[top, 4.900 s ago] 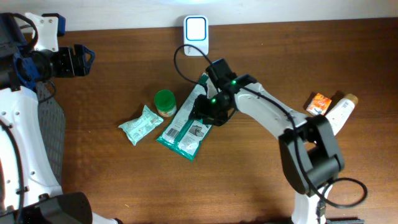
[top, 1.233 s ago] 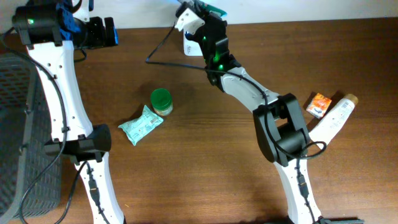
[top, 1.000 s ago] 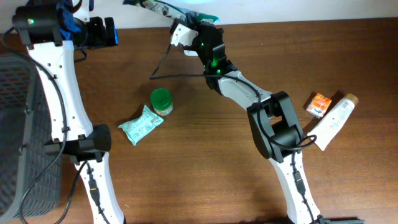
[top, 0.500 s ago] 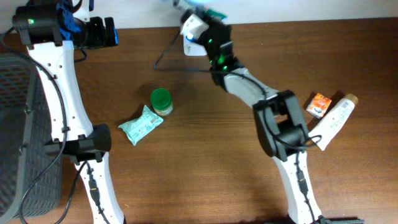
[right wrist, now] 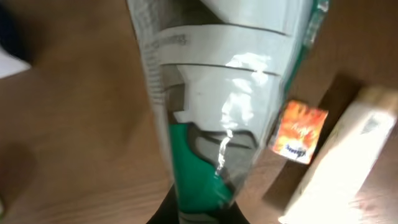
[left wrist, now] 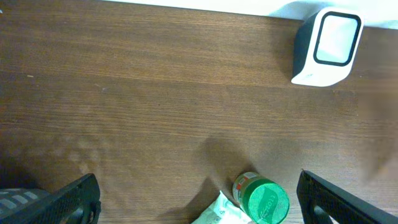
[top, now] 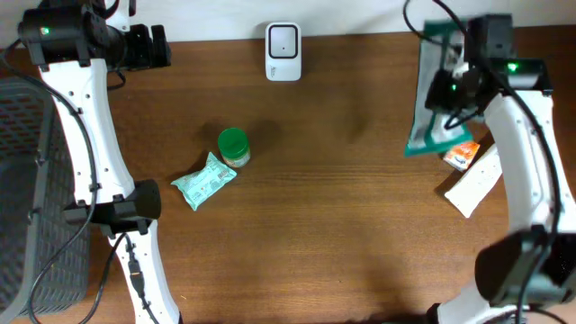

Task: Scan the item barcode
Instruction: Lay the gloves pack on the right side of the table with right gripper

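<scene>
Nearest the right wrist camera, the green-and-white pouch (right wrist: 211, 118) is pinched at one edge by the closed jaws of the right gripper (top: 447, 93). It is carried clear of the table, so its printed faces are left free to be turned. The print is blurred, and no barcode can be made out. Just beneath the pouch, an orange box (top: 461, 153) and a white tube (top: 475, 180) are laid side by side at the right edge, seemingly set out of the working area.

Farther across, a green-lidded jar (top: 235, 147) and a small green packet (top: 204, 180) are left just beside each other in the middle left. The scanner (top: 283, 39) is stood upright at the far edge, its window turned upwards, presumably so that an item can be passed before it. The pouch is held well apart from it, so the scan is judged not to be under way here. The left gripper (top: 155, 47) is spread wide with nothing between its fingers. It is held over the far left corner, seemingly parked out of the way.

The table (top: 342, 234) is of dark brown wood grain, matt, with faint glare. A dark mesh basket (top: 22, 225) is seen at its left side. Beyond the far edge only a pale strip is shown.
</scene>
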Tool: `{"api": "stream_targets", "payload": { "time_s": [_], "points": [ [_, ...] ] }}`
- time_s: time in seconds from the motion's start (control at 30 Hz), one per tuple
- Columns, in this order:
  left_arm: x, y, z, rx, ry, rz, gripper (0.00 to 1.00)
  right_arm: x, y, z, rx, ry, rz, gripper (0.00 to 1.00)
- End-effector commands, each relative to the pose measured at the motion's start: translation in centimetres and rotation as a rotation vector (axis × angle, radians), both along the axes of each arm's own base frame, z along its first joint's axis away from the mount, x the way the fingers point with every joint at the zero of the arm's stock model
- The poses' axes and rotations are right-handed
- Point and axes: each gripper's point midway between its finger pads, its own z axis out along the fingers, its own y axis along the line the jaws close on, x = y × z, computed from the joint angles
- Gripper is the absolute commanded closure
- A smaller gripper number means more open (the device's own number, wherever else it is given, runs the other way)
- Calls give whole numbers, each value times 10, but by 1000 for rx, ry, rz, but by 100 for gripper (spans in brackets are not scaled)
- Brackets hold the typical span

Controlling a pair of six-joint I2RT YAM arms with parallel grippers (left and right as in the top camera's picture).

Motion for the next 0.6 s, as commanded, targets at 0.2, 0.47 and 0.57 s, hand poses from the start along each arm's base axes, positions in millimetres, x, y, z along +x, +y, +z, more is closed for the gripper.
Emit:
{"api": "stream_targets", "payload": {
  "time_s": [0.2, 0.47, 0.57],
  "points": [
    [1, 4, 0, 7, -3, 8, 1, -21, -30, -69, 58, 188, -35, 32],
    [1, 4, 0, 7, -3, 8, 1, 35, 250, 5, 104, -203, 781, 2],
    [1, 4, 0, 7, -3, 8, 1, 33, 343, -27, 126, -267, 939, 1]
  ]
}}
